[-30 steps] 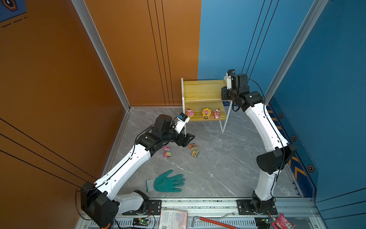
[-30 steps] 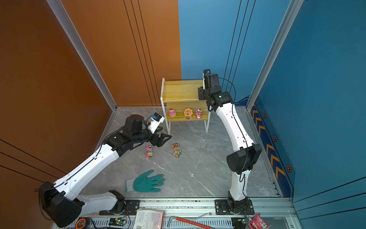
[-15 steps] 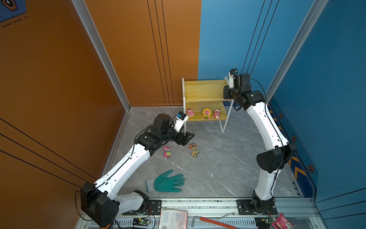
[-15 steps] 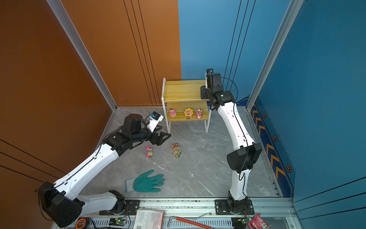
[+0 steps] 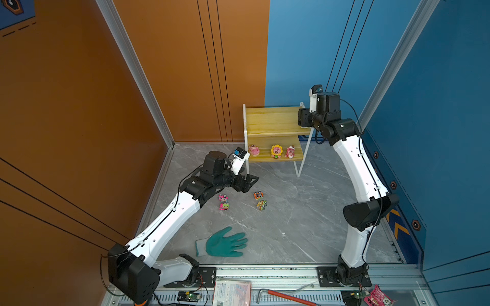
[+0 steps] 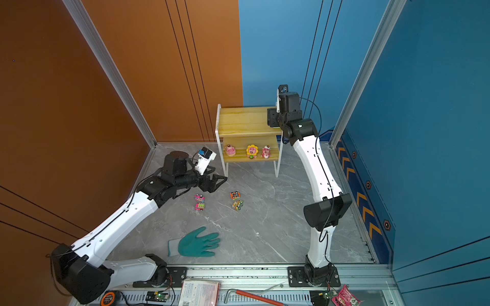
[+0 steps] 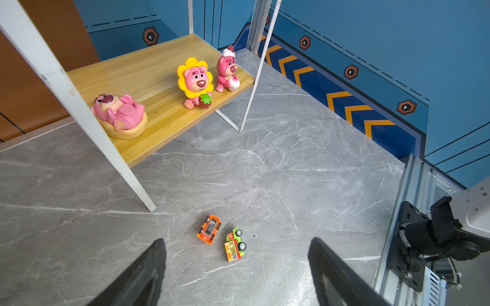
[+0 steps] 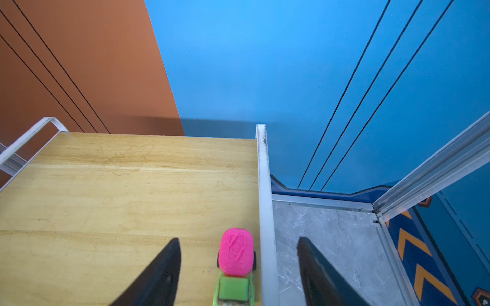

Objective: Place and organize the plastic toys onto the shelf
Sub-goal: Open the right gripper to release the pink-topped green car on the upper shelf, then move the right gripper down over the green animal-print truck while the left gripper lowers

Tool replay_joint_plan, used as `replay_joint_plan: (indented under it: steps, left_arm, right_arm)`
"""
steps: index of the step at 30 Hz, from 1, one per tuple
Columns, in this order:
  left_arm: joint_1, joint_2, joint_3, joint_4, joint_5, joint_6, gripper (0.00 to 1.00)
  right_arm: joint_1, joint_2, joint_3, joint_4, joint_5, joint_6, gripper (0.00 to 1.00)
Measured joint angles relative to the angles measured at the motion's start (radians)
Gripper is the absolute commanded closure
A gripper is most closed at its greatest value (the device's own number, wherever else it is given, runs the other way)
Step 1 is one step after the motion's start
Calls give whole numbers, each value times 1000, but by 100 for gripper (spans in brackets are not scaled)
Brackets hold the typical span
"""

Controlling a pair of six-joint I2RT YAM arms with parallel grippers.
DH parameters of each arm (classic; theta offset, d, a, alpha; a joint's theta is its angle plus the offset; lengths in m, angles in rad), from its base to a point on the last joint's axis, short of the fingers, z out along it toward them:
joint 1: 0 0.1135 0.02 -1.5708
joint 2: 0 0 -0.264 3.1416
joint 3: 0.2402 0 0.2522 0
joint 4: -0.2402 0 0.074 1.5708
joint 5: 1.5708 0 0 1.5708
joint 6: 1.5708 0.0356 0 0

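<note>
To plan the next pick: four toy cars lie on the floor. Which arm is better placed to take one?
Left. The left gripper is open and hovers beside them, the orange car straight ahead of it. The right gripper is open at the shelf top, around a pink and green car.

— State of the shelf, lower board?
— Three pink bears along the front edge. A lying bear in a cream dish, partly behind the white frame leg. A sunflower bear stands upright mid-board, and a white-capped bear stands upright just beside it, at the far end.
— The tabletop?
— Grey marble pattern. An orange car and a green car lie just beside each other, apart from the shelf.
— The left hand?
— Black fingers spread wide, with both cars visible in the gap beyond the tips.
</note>
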Motion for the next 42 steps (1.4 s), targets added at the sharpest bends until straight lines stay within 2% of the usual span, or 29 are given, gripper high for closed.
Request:
replay_joint_plan:
  steps: [1, 4, 7, 10, 15, 18, 21, 26, 35, 42]
  left_arm:
    - [8, 0, -4, 8, 0, -5, 11]
    - [51, 0, -23, 33, 2, -40, 8]
    - [114, 7, -30, 53, -10, -92, 8]
    - [177, 23, -30, 69, -44, -140, 1]
    - [278, 58, -30, 69, -125, -213, 2]
    - [332, 89, -30, 62, -165, -249, 2]
    - [365, 127, -30, 45, -203, -283, 2]
    - [365, 160, -28, -5, -254, -318, 2]
    - [359, 154, -20, -121, -279, -352, 1]
    - [295, 38, -155, -152, -280, -379, 0]
  right_arm:
    - [2, -5, 0, 0, 0, -2, 21]
    - [19, -59, -43, 14, 1, -13, 15]
    - [59, -183, -186, 63, 5, -24, 13]
    - [119, -369, -415, 148, 5, -24, 10]
    - [256, -682, -861, 317, 24, -23, 10]
    - [348, -779, -1067, 380, 31, -11, 11]
    - [457, -789, -1220, 417, 34, 3, 13]
    - [602, -739, -1375, 446, 22, 3, 15]
    - [634, -578, -1421, 544, -23, 3, 17]
    - [629, -494, -1501, 597, -26, 31, 16]
